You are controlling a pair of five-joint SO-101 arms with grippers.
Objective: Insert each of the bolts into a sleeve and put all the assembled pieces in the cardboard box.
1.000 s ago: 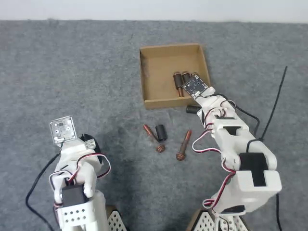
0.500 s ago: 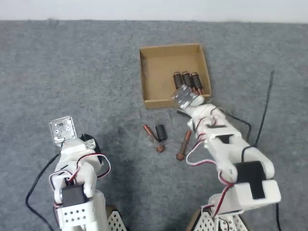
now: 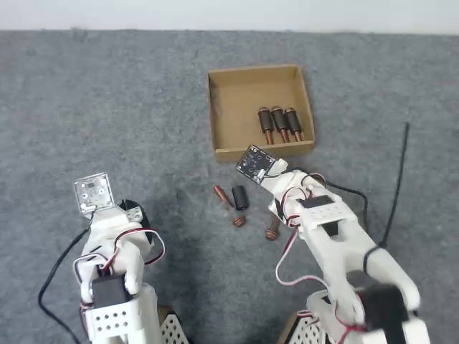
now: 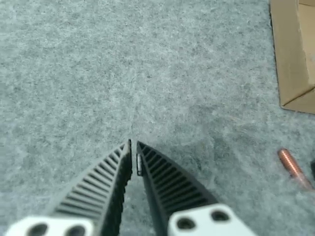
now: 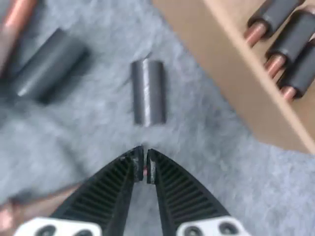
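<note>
The cardboard box (image 3: pixel 233 107) holds three assembled bolt-and-sleeve pieces (image 3: pixel 282 123) side by side; they also show in the right wrist view (image 5: pixel 288 44). On the carpet in front of the box lie a loose bolt (image 3: pixel 229 206), a black sleeve (image 3: pixel 239 197) and a second bolt (image 3: pixel 272 228) partly under my right arm (image 3: pixel 319 215). My right gripper (image 5: pixel 144 161) is shut and holds nothing, just short of another grey sleeve (image 5: pixel 147 92). My left gripper (image 4: pixel 134 147) is shut over bare carpet, far from the parts.
The box's near wall (image 5: pixel 231 78) stands close beside the right gripper. The left arm (image 3: pixel 107 229) sits at the near left. A box corner (image 4: pixel 295 54) and a bolt tip (image 4: pixel 293 167) show in the left wrist view. Grey carpet stretches to the left.
My right arm has drawn back from the box, toward the left and nearer, onto the carpet; the three assembled pieces still lie in the box. The left arm has not moved.
</note>
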